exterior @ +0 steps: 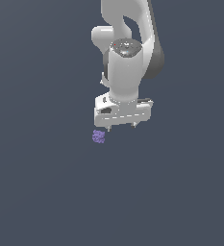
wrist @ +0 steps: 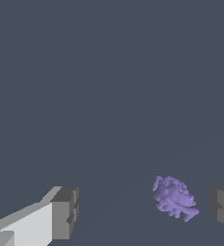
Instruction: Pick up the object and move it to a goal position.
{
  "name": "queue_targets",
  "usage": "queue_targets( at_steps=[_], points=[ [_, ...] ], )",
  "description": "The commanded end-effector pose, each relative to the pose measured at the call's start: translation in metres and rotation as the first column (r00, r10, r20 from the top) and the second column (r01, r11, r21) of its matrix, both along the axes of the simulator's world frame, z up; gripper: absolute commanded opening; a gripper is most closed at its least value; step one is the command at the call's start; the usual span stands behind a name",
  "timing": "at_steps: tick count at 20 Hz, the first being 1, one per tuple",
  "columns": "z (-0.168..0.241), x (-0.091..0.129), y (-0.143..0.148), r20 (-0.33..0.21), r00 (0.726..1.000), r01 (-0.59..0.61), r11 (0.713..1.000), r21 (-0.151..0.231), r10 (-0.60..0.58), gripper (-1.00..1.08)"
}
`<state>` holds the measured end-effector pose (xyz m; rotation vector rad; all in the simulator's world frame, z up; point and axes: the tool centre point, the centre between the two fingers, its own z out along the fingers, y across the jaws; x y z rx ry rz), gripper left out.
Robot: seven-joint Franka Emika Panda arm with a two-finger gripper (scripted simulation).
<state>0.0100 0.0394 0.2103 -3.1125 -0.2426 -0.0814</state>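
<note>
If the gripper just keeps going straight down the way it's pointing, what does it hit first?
Probably the purple blob, or the bare surface right beside it. In the wrist view the blob lies between the open jaws of the gripper, well off-centre toward one fingertip, so that finger might clip it. Depth is unclear.

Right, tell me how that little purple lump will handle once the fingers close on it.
The purple lump looks bumpy and irregular, so the fingers may grip unevenly and it could twist. Being tiny beside the gripper, it is probably light. It sits nearer one finger, so closing may nudge it sideways first.
</note>
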Motion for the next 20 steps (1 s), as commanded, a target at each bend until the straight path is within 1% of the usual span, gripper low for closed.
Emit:
queue_targets(
  at_steps=[1, 7, 12, 16, 20],
  points=[
    [-0.002, -0.001, -0.002, 0.0, 1.0, -0.015, 1.0, -0.002, 0.015, 1.0],
    [-0.01, -0.003, -0.01, -0.002, 0.997, -0.081, 0.997, -0.009, 0.081, 1.0],
    [-0.02, -0.007, -0.019, -0.006, 0.986, -0.166, 0.986, -0.016, 0.166, 1.0],
    [-0.03, -0.012, -0.029, -0.01, 0.968, -0.253, 0.967, -0.023, 0.252, 1.0],
    [-0.04, -0.017, -0.039, -0.016, 0.94, -0.341, 0.94, -0.029, 0.341, 1.0]
  ],
)
